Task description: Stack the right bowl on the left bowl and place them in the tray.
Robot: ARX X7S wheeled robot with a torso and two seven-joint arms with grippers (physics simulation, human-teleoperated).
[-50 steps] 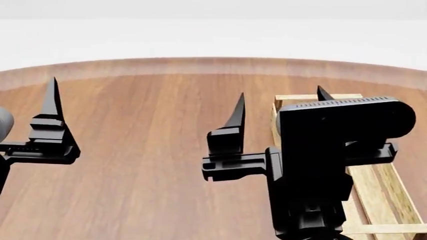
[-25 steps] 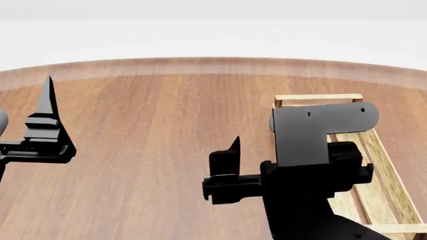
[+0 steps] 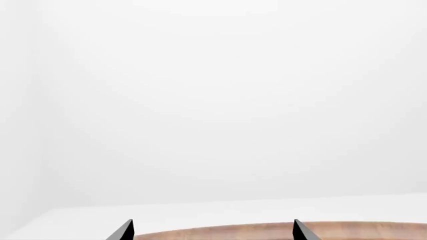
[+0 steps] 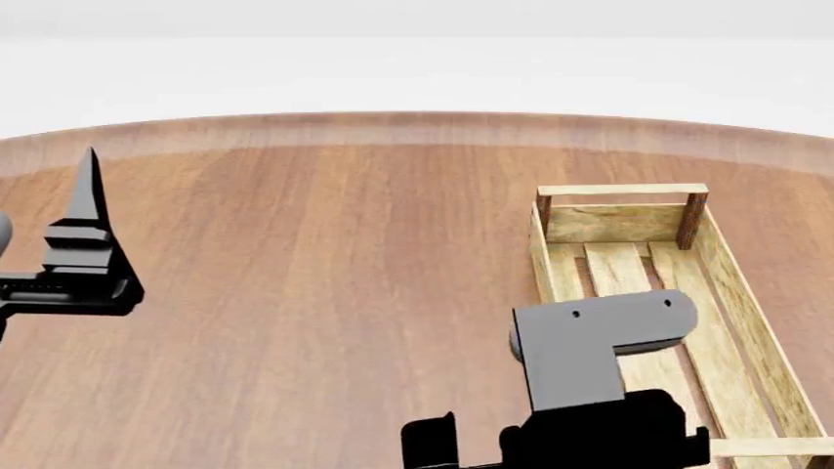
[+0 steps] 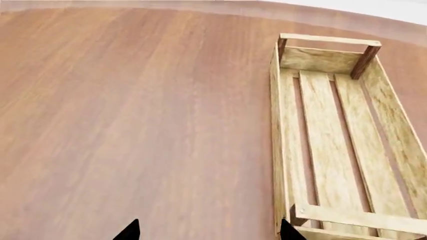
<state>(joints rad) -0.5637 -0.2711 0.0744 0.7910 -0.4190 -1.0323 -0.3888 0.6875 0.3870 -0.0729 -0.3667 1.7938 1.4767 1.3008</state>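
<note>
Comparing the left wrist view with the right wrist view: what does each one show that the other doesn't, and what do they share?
Only the left wrist view shows blank white background filling nearly the whole picture. Only the right wrist view shows the tray, empty, with slatted floor and darker corner posts, and a broad stretch of table top. Both share the wooden table and two dark fingertips set apart at the picture's edge, with nothing between them. Neither shows a bowl.

The black left gripper (image 3: 212, 231) is raised at the head view's left edge, one pointed finger (image 4: 86, 191) standing upright; its wrist view shows two tips set wide apart. The black right gripper (image 5: 208, 231) sits low near the bottom edge, grey L-shaped wrist bracket (image 4: 597, 344) above it, fingertips likewise spread.
</note>
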